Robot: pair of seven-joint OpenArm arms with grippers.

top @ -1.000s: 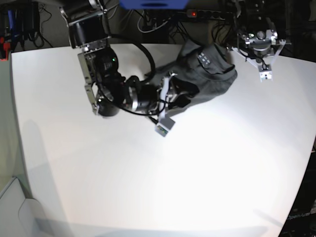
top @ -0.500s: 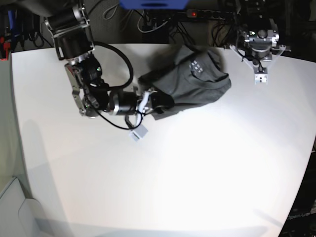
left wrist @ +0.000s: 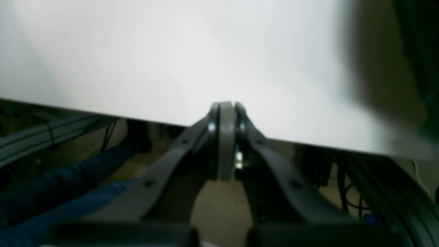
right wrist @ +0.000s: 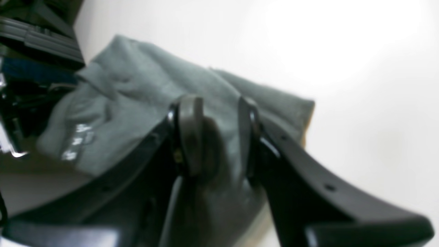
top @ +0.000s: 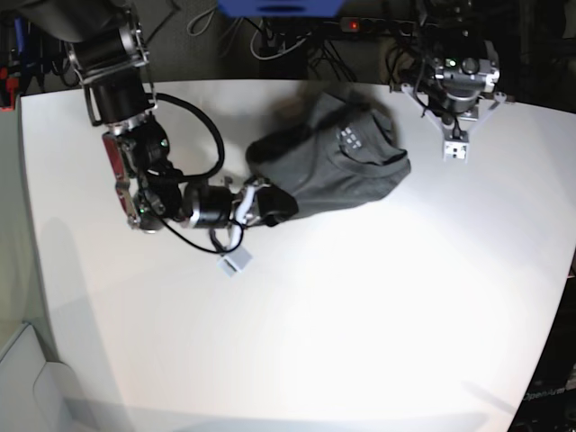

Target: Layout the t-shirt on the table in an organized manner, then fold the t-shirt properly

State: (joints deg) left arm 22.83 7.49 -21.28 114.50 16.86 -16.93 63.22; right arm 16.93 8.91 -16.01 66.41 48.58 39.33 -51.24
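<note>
Charcoal t-shirt, bunched on white tabletop; right pincer clamped on its near edge for spreading, left pincer together, idle beyond shirt.

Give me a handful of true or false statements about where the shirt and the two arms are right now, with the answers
1. The dark charcoal-grey fabric t-shirt lies bunched, not spread flat. True.
2. The right tool has shirt fabric between its fingers. True.
3. The left tool is wide open. False: its fingers are pressed together.
4. The left tool grips the shirt. False: it holds nothing, near the smooth white table edge.
5. The shirt sits at the table's near edge. False: it is toward the far side.
</note>
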